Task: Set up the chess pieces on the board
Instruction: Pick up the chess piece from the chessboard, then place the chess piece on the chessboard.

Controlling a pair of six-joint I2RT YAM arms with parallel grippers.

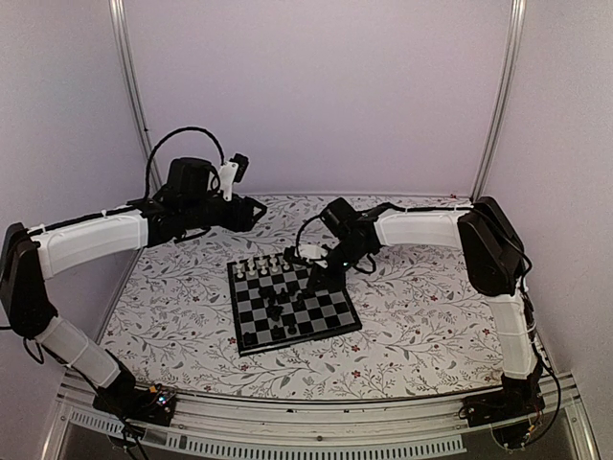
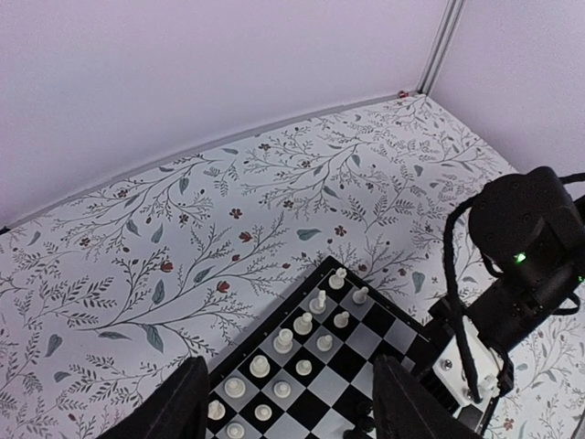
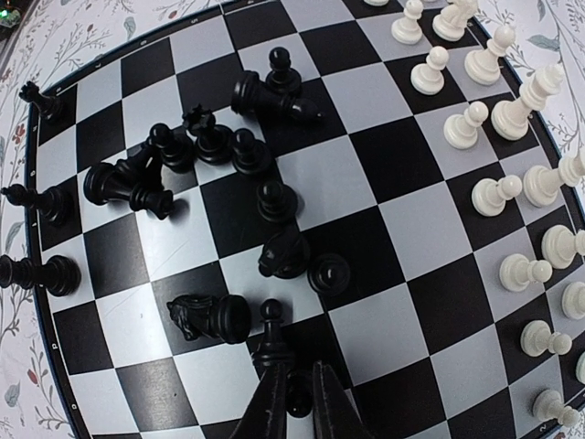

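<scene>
On a floral table (image 1: 431,316), the left claw (image 2: 290,361) hung above the board's far left side, its fingers spread wide with nothing between them. The small checkered board (image 1: 236,309) lay mid-table, between the two arms. White pieces (image 1: 261,268) stood upright in two rows along its far edge. Black pieces (image 3: 210,146) were scattered over the middle squares, several tipped on their sides. On the right, the right claw (image 3: 297,375) reached low over the board, fingers nearly together, with a black pawn (image 3: 271,334) at their tips; whether they pinched a piece could not be told.
</scene>
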